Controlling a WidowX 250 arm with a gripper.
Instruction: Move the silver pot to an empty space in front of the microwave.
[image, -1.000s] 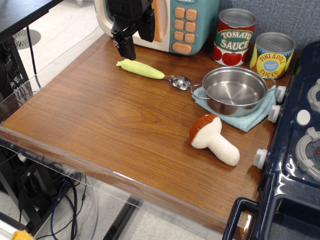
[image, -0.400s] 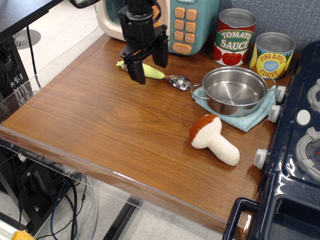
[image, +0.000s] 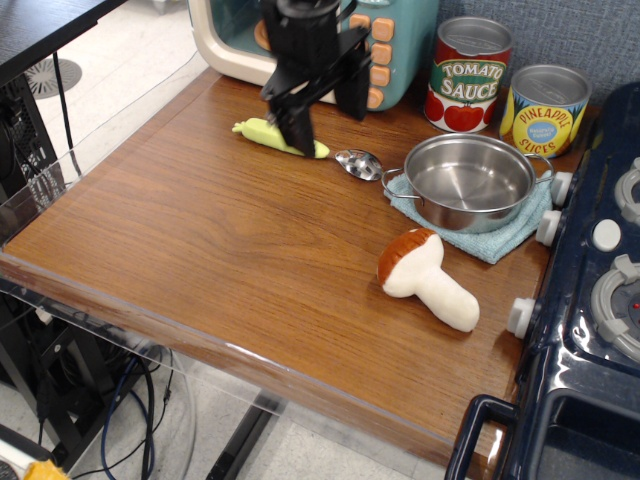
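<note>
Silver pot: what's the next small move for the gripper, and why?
Probably shift right and toward the camera until the gripper is over the near-left rim of the silver pot, then descend. The jaws stand open and empty above the green-handled spoon, well left of the pot, which sits untouched on the blue cloth, not yet in front of the microwave.

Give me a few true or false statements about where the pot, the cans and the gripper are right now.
1. The silver pot sits on a blue cloth. True.
2. The gripper holds the pot. False: it is open, apart from the pot.
3. The tomato sauce can lies on its side. False: it stands upright.
4. The mushroom toy lies nearer the camera than the pot. True.
</note>
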